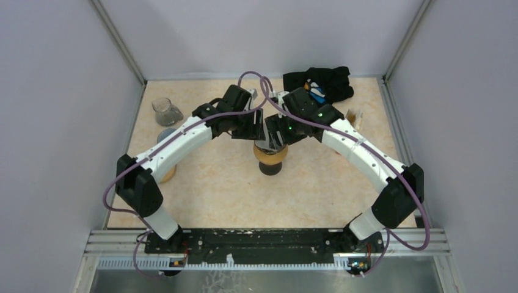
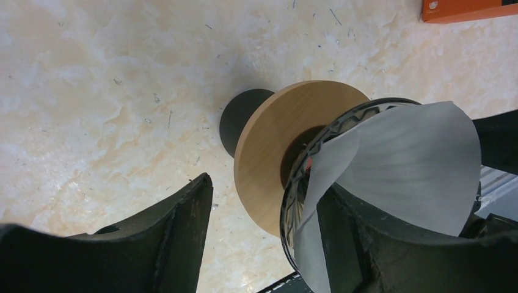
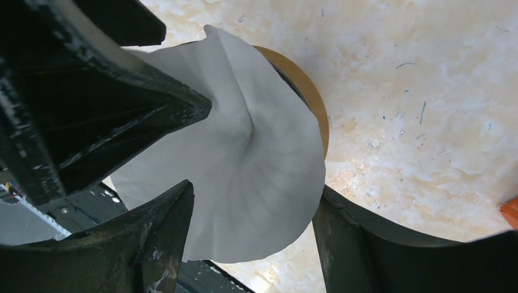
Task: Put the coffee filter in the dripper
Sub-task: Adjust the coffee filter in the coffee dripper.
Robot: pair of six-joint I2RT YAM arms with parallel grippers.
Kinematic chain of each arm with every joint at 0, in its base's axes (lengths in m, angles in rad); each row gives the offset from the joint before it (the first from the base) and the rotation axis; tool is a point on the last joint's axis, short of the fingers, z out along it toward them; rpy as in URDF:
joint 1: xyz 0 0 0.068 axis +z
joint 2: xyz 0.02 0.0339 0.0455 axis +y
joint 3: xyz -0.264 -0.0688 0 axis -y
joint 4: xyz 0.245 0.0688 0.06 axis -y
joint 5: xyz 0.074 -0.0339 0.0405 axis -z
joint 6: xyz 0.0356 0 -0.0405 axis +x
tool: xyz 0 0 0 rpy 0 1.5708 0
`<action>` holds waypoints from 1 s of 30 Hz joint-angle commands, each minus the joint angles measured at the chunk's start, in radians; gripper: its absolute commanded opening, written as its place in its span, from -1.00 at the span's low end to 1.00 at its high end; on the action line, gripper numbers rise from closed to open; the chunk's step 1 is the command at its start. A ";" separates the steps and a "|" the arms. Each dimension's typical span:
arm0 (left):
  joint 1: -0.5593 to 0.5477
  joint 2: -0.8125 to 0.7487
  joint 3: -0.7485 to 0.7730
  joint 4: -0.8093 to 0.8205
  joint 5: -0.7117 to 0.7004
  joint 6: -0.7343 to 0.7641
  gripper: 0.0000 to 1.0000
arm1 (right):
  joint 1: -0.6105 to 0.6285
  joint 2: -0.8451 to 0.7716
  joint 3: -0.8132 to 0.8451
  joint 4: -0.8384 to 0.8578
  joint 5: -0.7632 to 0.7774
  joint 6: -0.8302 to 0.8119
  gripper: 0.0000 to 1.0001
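Coffee filter (image 2: 409, 159) is sitting in the mouth of the dripper (image 2: 342, 122), near the middle of the table (image 2: 91, 91). It is riding high: the paper is fanning well above the black ribbed rim, creased down the middle, not lying flat against the cone. Wooden collar (image 2: 275, 140) is ringing the dripper above a dark base (image 2: 241, 116).

Left fingers (image 2: 165, 244) are standing wide. One is hanging outside the collar and clear of it; the other is sitting at the rim against the paper, likely steadying that side so the cone opens. Right fingers (image 3: 366, 250) are also spreading wide, flanking the filter loosely and, as far as I can judge, not gripping it.

Both arms are crowding in from opposite sides, probably to shape the paper. Seating is looking unfinished; a downward press is seeming due.
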 commanded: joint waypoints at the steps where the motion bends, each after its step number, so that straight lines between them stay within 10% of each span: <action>1: 0.009 0.023 0.040 0.004 -0.026 0.015 0.36 | -0.007 -0.021 0.017 -0.001 -0.047 -0.028 0.39; 30: 0.009 0.038 0.042 -0.016 -0.021 0.026 0.35 | -0.071 -0.021 0.014 0.114 0.083 0.017 0.43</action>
